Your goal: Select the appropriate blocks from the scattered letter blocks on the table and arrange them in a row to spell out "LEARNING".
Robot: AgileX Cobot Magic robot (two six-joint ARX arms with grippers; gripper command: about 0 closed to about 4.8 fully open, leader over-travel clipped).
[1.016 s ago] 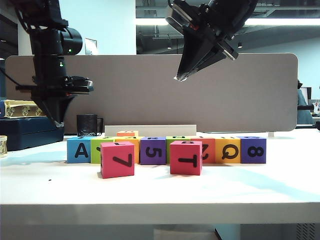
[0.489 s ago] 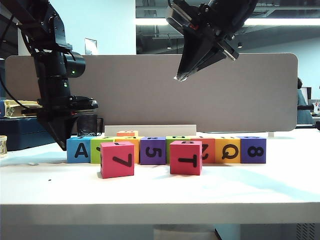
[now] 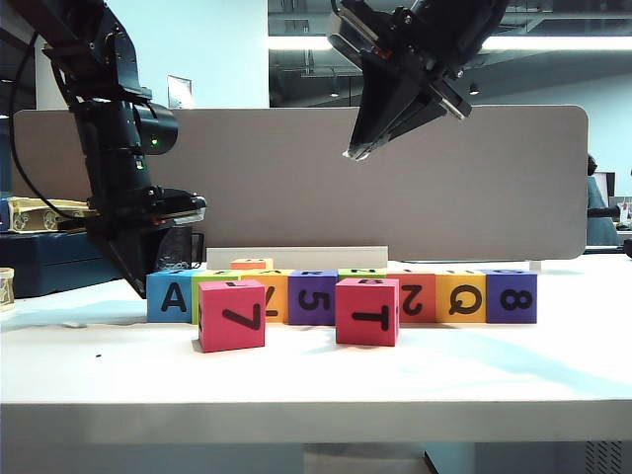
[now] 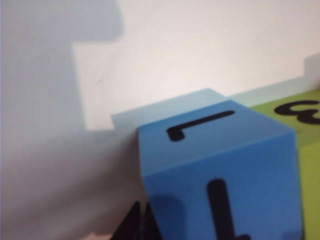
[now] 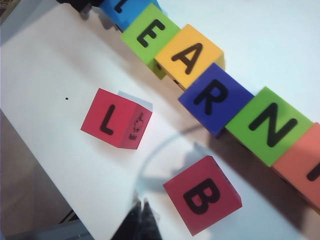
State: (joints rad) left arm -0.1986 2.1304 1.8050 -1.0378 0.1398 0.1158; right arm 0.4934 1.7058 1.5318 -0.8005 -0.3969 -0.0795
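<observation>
here the row of letter blocks (image 3: 341,296) runs left to right along the far side of the worktop (image 3: 316,385), and its long axis is the thing to watch: the left fingers (image 3: 141,281) sit low at the row's left end, hard against the outer side of the blue block (image 3: 171,297), so any push from them would travel along the row toward the right. those fingers are pinched shut with nothing between them; in the left wrist view their dark tips (image 4: 136,225) lie just beside the blue block's (image 4: 222,170) lower corner, whether touching or a hair apart i cannot tell. from above, the right wrist view reads the row as l, e, a, r, n and the edge of one more, on blue (image 5: 127,10), green (image 5: 150,34), yellow (image 5: 189,55), purple (image 5: 215,97), green (image 5: 272,125) and orange-red (image 5: 305,167) blocks; the rest is cut off. the left arm is plainly the nearer one. two red blocks stand loose on the near side of the row, one (image 3: 231,314) showing 7 and one (image 3: 367,311) showing t toward the exterior camera, both clear of the row's line and so not in the way. the right fingers (image 3: 353,153) hang high above the middle, closed and empty, well apart from every block. a small orange block (image 3: 252,264) and a dark mug (image 3: 176,247) sit beyond the row.
</observation>
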